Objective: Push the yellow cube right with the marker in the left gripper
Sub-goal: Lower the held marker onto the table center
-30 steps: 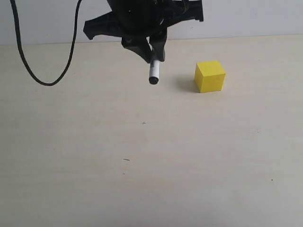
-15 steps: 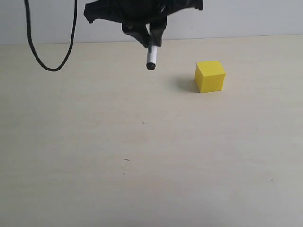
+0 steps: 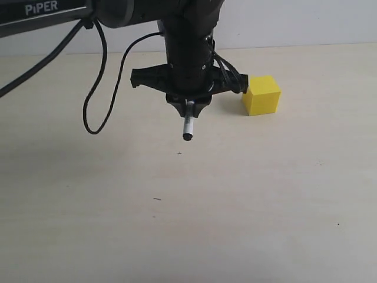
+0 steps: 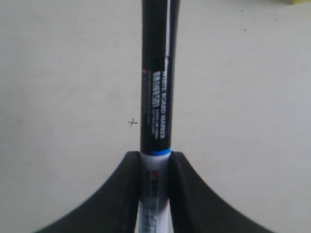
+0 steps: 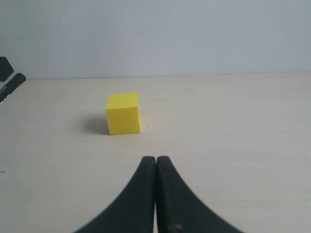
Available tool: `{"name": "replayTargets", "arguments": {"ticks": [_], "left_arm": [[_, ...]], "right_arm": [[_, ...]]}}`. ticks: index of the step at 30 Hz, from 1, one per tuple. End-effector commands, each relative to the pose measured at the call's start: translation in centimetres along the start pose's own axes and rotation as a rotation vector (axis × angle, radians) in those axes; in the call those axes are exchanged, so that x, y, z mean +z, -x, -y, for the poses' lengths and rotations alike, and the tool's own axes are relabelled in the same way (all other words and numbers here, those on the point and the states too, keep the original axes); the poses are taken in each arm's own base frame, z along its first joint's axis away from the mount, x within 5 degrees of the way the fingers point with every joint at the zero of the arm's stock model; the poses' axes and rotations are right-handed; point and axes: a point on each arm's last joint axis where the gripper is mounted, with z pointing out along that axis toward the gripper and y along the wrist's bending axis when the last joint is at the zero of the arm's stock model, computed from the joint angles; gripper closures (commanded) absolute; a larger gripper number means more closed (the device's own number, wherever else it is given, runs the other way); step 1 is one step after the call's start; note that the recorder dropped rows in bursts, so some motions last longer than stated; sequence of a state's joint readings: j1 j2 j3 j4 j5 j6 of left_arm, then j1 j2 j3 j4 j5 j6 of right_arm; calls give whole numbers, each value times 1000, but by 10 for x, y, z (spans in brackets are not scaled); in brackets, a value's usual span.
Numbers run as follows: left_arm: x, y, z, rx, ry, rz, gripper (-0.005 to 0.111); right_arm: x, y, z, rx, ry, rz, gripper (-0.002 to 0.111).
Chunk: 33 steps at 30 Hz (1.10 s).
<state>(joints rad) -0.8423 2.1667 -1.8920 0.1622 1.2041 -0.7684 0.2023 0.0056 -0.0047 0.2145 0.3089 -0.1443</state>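
Note:
The yellow cube (image 3: pixel 261 94) rests on the pale table, also plain in the right wrist view (image 5: pixel 123 113). My left gripper (image 3: pixel 188 106) hangs to its left, shut on the marker (image 3: pixel 188 126), which points down with its black end above the tabletop and clear of the cube. In the left wrist view the marker (image 4: pixel 156 97) runs out from between the left gripper's (image 4: pixel 155 156) black fingers (image 4: pixel 131 179), white barrel in the grip and black printed cap beyond. My right gripper (image 5: pixel 156 160) is shut on nothing, some way short of the cube. It does not show in the exterior view.
A black cable (image 3: pixel 100 100) loops down from the left arm (image 3: pixel 188 41) on the left side. A pale wall (image 3: pixel 294 20) stands behind the table's far edge. Small dark specks (image 3: pixel 179 153) mark the tabletop.
The left arm has come down and toward the camera with the marker. The marker's tip now sits lower in the exterior view. The cube has not moved.

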Motion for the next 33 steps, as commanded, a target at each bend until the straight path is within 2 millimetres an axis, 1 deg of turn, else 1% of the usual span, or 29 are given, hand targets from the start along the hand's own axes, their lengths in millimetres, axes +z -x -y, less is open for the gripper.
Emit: {"name": "replayTargets", "arguments": {"ticks": [1, 8, 13, 15, 18, 21, 24, 33], "left_arm": [[10, -1, 0, -65, 8, 33, 107], [31, -9, -7, -75, 23, 3, 107], [54, -15, -11, -143, -73, -32, 107], [61, -15, -15, -162, -90, -34, 107], [64, -15, -21, -151, -69, -43, 107], [64, -16, -23, -99, -46, -52, 107], [67, -17, -24, -96, -27, -62, 107], [90, -21, -23, -125, -1, -97, 107]], "right_arm": [[0, -1, 1, -4, -6, 5, 108], [0, -1, 1, -4, -6, 5, 108], [0, -1, 1, -4, -6, 5, 108], [0, -1, 1, -4, -6, 5, 108], [0, -1, 1, -4, -6, 5, 108], [0, -1, 1, -4, -6, 5, 108], [0, -1, 1, -4, -6, 5, 108], [0, -1, 1, -4, -6, 5, 108]]}}
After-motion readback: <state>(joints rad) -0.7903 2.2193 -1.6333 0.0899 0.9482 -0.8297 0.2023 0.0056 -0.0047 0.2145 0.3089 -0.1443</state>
